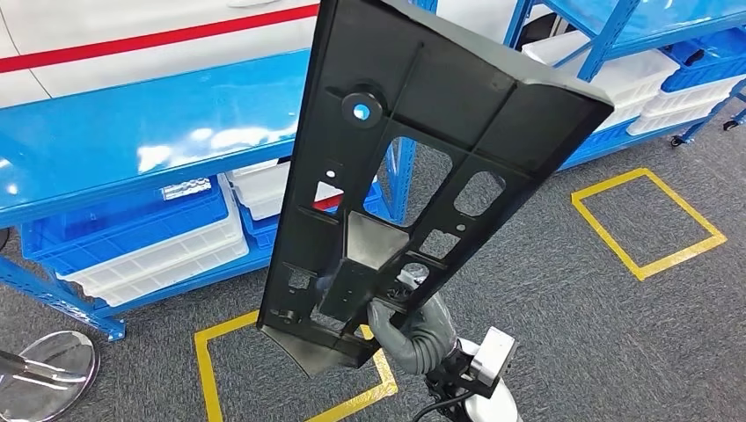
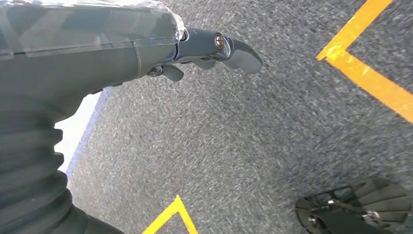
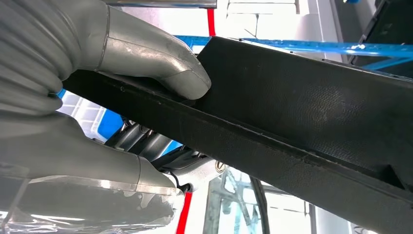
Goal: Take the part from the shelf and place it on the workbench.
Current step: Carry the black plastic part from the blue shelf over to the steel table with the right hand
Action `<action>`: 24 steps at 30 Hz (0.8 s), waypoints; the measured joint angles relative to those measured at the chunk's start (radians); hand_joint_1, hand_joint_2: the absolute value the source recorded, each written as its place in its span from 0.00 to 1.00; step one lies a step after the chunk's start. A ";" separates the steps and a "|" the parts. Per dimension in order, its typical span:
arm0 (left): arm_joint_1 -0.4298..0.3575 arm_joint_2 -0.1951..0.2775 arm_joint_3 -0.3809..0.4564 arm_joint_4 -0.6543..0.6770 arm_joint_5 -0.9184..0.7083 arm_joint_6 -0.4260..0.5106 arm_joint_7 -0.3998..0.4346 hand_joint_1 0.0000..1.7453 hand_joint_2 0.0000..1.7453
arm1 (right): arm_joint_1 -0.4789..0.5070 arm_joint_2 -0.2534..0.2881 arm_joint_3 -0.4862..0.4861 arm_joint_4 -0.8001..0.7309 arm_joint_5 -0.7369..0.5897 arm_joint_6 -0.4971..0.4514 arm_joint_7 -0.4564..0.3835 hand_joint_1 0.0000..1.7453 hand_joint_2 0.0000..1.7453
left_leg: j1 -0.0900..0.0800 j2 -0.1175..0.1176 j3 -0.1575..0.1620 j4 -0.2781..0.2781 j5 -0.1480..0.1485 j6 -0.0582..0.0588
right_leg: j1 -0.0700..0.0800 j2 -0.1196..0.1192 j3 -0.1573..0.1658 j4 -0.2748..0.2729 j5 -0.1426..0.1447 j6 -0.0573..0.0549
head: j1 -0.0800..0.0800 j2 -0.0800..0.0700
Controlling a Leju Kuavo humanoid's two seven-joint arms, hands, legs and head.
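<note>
Robot holds a long black part (image 1: 413, 167) upright in its right hand (image 1: 413, 330), in front of a blue shelf (image 1: 132, 132).

The right hand grasps the part at its lower end; in the right wrist view the thumb (image 3: 160, 61) presses one face and the darker fingers (image 3: 146, 144) curl behind the other. The part is a flat ribbed panel with several cut-out holes, tilted so its top leans to the right, raised above grey carpet marked with yellow tape squares (image 1: 647, 224). White and blue bins (image 1: 149, 242) sit on the shelf's lower level. The left hand (image 2: 214, 51) hangs over the carpet holding nothing, fingers loosely extended.
</note>
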 joint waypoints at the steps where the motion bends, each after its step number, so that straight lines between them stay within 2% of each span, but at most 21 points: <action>1: 0.000 0.000 0.000 0.000 0.000 0.000 0.000 0.00 1.00 | -0.006 0.000 0.000 0.000 0.000 0.001 0.000 1.00 1.00 | -0.001 0.000 -0.010 0.006 0.006 -0.004 | 0.002 -0.001 0.046 -0.069 0.000 -0.004 | 0.000 0.000; 2: -0.001 0.000 0.000 0.000 0.000 0.000 0.000 0.00 1.00 | -0.011 0.001 0.000 0.000 0.000 0.002 0.000 1.00 1.00 | -0.002 0.000 -0.017 0.009 0.013 -0.009 | 0.005 -0.002 0.077 -0.119 -0.007 -0.009 | 0.000 0.000; 3: -0.001 0.000 0.000 0.000 -0.001 0.000 0.000 0.00 1.00 | -0.015 0.001 0.000 0.000 0.000 0.003 0.000 1.00 1.00 | -0.002 0.000 -0.021 0.010 0.021 -0.015 | 0.008 -0.002 0.092 -0.149 -0.016 -0.014 | 0.000 0.000; 5: 0.000 0.000 0.000 0.000 -0.001 0.001 0.000 0.00 1.00 | -0.017 0.002 0.000 0.000 0.000 0.004 0.000 1.00 1.00 | 0.000 -0.001 -0.025 0.005 0.037 -0.027 | 0.011 -0.002 0.085 -0.161 -0.005 -0.028 | 0.000 0.000; 6: 0.000 0.001 0.000 0.000 -0.001 0.001 0.000 0.00 1.00 | -0.018 0.002 0.000 0.001 0.000 0.005 0.000 1.00 1.00 | 0.001 -0.003 -0.031 0.008 0.030 -0.033 | 0.009 -0.003 0.077 -0.163 0.007 -0.037 | 0.000 0.000; 7: 0.001 0.001 0.000 0.000 -0.001 0.001 0.000 0.00 1.00 | -0.018 0.003 0.000 0.001 0.000 0.005 0.000 1.00 1.00 | 0.001 -0.006 -0.041 0.026 0.004 -0.039 | 0.007 -0.005 0.066 -0.166 0.020 -0.045 | 0.000 0.000; 8: 0.002 0.002 0.000 0.000 -0.001 0.001 0.000 0.00 1.00 | -0.019 0.004 0.000 0.001 0.000 0.006 0.000 1.00 1.00 | 0.002 -0.010 -0.055 0.064 -0.040 -0.043 | 0.005 -0.006 0.053 -0.168 0.033 -0.051 | 0.000 0.000; 10: 0.002 0.002 0.001 0.000 -0.002 0.001 0.001 0.00 1.00 | -0.019 0.005 0.000 0.001 0.000 0.007 0.001 1.00 1.00 | 0.004 -0.012 -0.084 0.185 -0.141 -0.049 | 0.007 -0.007 0.022 -0.167 0.058 -0.058 | 0.000 0.000; 11: 0.002 0.003 0.001 0.000 -0.002 0.001 0.001 0.00 1.00 | -0.019 0.005 0.000 0.001 0.000 0.008 0.001 1.00 1.00 | 0.005 -0.012 -0.091 0.242 -0.166 -0.051 | 0.008 -0.007 0.006 -0.166 0.070 -0.058 | 0.000 0.000; 12: 0.002 0.003 0.001 0.000 -0.003 0.001 0.002 0.00 1.00 | -0.019 0.005 0.000 0.001 0.000 0.008 0.001 1.00 1.00 | 0.005 -0.012 -0.086 0.277 -0.167 -0.052 | 0.009 -0.006 -0.012 -0.164 0.082 -0.057 | 0.000 0.000; 13: 0.002 0.003 0.001 0.000 -0.004 0.001 0.002 0.00 1.00 | -0.018 0.005 0.000 0.001 0.000 0.009 0.001 1.00 1.00 | 0.005 -0.012 -0.067 0.282 -0.148 -0.052 | 0.009 -0.006 -0.028 -0.162 0.094 -0.056 | 0.000 0.000; 14: 0.002 0.003 0.001 -0.001 -0.004 0.002 0.001 0.00 1.00 | -0.018 0.005 0.000 0.001 0.000 0.009 0.001 1.00 1.00 | 0.005 -0.013 -0.029 0.250 -0.118 -0.050 | 0.009 -0.005 -0.045 -0.159 0.104 -0.053 | 0.000 0.000; 15: 0.001 0.004 0.001 -0.001 -0.006 0.003 -0.001 0.00 1.00 | -0.018 0.005 0.000 0.001 0.000 0.010 0.002 1.00 1.00 | 0.005 -0.014 0.023 0.189 -0.098 -0.047 | 0.009 -0.004 -0.060 -0.156 0.114 -0.050 | 0.000 0.000; 17: -0.001 0.004 0.000 -0.003 -0.009 0.008 -0.007 0.00 1.00 | -0.017 0.007 -0.001 0.001 0.000 0.011 0.006 1.00 1.00 | 0.002 -0.016 0.131 0.040 -0.108 -0.037 | 0.011 -0.002 -0.077 -0.154 0.130 -0.041 | 0.000 0.000; 18: -0.001 0.003 0.000 -0.003 -0.010 0.010 -0.010 0.00 1.00 | -0.016 0.008 -0.001 0.000 0.000 0.011 0.008 1.00 1.00 | 0.000 -0.018 0.159 -0.008 -0.123 -0.031 | 0.011 -0.002 -0.079 -0.154 0.139 -0.035 | 0.000 0.000; 19: 0.000 0.003 0.000 -0.004 -0.011 0.012 -0.012 0.00 1.00 | -0.016 0.010 -0.002 0.000 0.000 0.012 0.009 1.00 1.00 | -0.003 -0.018 0.170 -0.032 -0.131 -0.026 | 0.011 -0.002 -0.080 -0.157 0.148 -0.029 | 0.000 0.000; 21: 0.002 0.001 0.000 -0.004 -0.011 0.013 -0.013 0.00 1.00 | -0.013 0.011 -0.002 0.000 -0.002 0.014 0.013 1.00 1.00 | -0.002 -0.014 0.161 -0.038 -0.117 -0.014 | 0.010 0.000 -0.080 -0.163 0.164 -0.017 | 0.000 0.000; 22: 0.002 0.000 0.000 -0.004 -0.011 0.013 -0.013 0.00 1.00 | -0.012 0.011 -0.003 -0.001 -0.004 0.015 0.016 1.00 1.00 | 0.000 -0.010 0.157 -0.040 -0.107 -0.008 | 0.010 0.001 -0.085 -0.157 0.159 -0.012 | 0.000 0.000; 23: 0.002 -0.002 0.000 -0.004 -0.011 0.014 -0.013 0.00 1.00 | -0.011 0.011 -0.005 -0.001 -0.006 0.016 0.019 1.00 1.00 | 0.002 -0.005 0.151 -0.043 -0.098 -0.001 | 0.010 0.003 -0.096 -0.135 0.138 -0.007 | 0.000 0.000; 24: 0.002 -0.002 0.000 -0.004 -0.011 0.014 -0.013 0.00 1.00 | -0.010 0.011 -0.007 -0.001 -0.008 0.017 0.021 1.00 1.00 | 0.003 0.001 0.143 -0.045 -0.089 0.004 | 0.008 0.003 -0.116 -0.088 0.101 -0.002 | 0.000 0.000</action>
